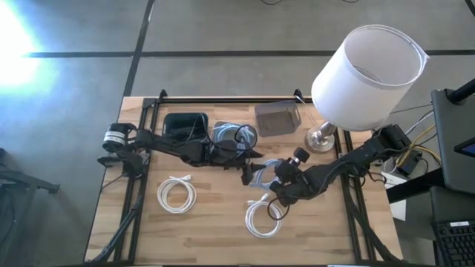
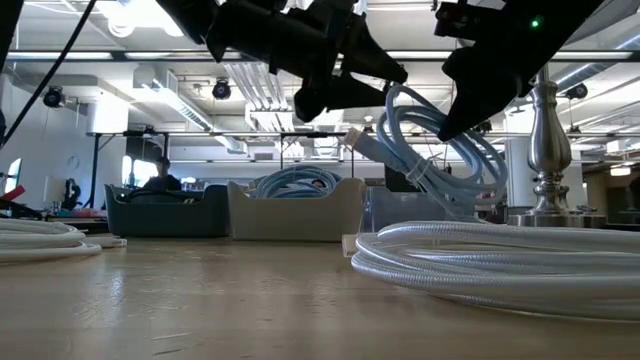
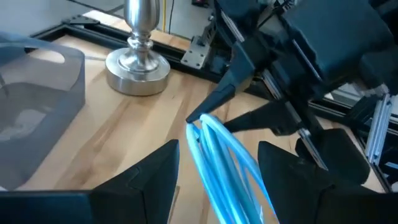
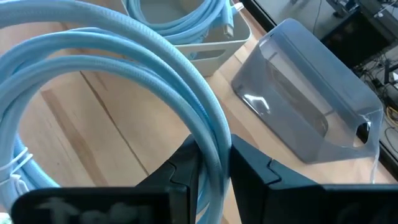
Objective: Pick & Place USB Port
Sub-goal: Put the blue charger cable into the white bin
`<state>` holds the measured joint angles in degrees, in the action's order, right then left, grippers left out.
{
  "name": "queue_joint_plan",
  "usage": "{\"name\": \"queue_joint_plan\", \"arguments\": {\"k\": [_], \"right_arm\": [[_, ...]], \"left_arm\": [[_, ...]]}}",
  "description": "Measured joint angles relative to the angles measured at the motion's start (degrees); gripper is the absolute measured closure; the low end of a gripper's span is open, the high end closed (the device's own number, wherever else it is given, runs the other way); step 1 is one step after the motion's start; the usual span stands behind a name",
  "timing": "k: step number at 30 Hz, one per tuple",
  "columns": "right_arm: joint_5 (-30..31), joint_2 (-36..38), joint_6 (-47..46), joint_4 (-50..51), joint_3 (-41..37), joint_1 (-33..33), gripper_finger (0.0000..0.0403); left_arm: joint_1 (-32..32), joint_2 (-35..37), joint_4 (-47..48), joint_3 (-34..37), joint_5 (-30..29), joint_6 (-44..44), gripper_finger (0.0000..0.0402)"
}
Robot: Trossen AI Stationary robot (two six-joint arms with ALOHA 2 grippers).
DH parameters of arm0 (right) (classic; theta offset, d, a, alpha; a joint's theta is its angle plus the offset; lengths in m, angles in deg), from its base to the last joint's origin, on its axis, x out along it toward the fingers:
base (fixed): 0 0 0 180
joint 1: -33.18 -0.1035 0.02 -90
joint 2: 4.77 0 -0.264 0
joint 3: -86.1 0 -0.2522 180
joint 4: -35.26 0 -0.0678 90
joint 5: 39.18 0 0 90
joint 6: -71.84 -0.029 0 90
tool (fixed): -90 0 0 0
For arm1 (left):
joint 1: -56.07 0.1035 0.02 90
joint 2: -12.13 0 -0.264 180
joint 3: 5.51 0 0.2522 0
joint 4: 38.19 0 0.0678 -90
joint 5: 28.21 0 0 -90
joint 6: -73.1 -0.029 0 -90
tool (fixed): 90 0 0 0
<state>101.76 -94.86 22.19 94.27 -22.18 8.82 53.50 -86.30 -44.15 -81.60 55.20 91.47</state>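
Observation:
A coiled light-blue USB cable (image 1: 261, 172) is at the table's middle, between my two grippers. My right gripper (image 1: 270, 185) comes from the table's right and is shut on the coil (image 4: 124, 56). My left gripper (image 1: 249, 167) comes from the left and is open. Its fingers (image 3: 155, 168) stand on either side of the coil's strands (image 3: 221, 152), and I see no touch. In the low view the coil (image 2: 440, 140) hangs under the grippers with its plug end (image 2: 360, 140) sticking out. My right gripper pinches a bundle of the coil's strands (image 4: 211, 134) between its two fingers, which lie across the strands. It comes slanting down from the table's right side. The coil is raised and tilted, and the white cable in front hides its lowest part in the low view.
Two white cable coils (image 1: 176, 194) (image 1: 263, 219) lie on the near half of the table. At the back stand a black tray (image 1: 185, 124), a cream tray (image 1: 234, 135) holding another blue cable, and a grey clear bin (image 1: 277, 119). A lamp (image 1: 367, 67) stands at the back right.

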Motion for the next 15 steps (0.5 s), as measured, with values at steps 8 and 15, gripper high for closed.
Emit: {"name": "queue_joint_plan", "arguments": {"k": [8, 15], "right_arm": [[1.38, 0.00, 0.28, -1.31, -0.04, 0.15, 0.0337], [1.51, 0.00, 0.61, -1.97, -0.07, 0.52, 0.0337]], "left_arm": [[-0.07, -0.04, 1.22, -0.08, -1.18, 0.00, 0.0179], [-0.52, -0.04, 1.73, 0.06, -1.03, 0.08, 0.0179]]}}
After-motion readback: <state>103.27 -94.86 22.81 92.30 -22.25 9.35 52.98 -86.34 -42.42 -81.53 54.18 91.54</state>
